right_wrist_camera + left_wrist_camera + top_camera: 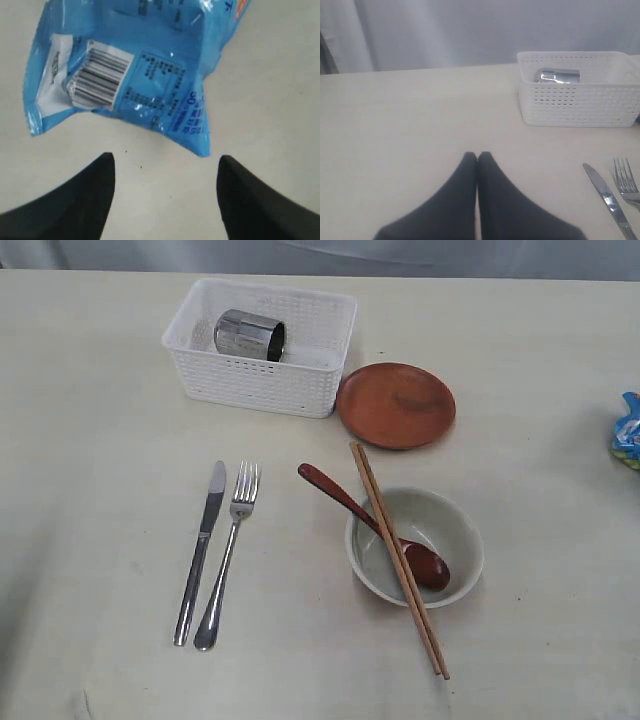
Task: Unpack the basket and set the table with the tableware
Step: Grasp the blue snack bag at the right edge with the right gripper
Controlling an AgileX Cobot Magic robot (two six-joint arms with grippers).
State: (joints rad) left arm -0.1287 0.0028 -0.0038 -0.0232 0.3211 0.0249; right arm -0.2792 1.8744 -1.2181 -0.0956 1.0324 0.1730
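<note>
On the pale table (90, 440) the white lattice basket (262, 380) stands at the back with a small steel cup (249, 335) lying on its side in it. The brown plate (396, 405) sits right beside the basket. Knife (202, 550) and fork (230, 552) lie side by side in front. The grey-green bowl (455, 530) holds the red-brown spoon (370, 524), with chopsticks (398, 558) across its rim. Neither arm shows in the exterior view. My left gripper (478, 155) is shut and empty over bare table, the basket (580, 95) and cup (558, 76) beyond it. My right gripper (165, 160) stands open, empty, just short of a blue snack packet (140, 65).
The blue snack packet (627, 432) lies at the table's right edge. In the left wrist view the knife (610, 202) and fork (626, 182) lie off to one side of the shut fingers. A grey curtain (470, 30) hangs behind the table's far edge.
</note>
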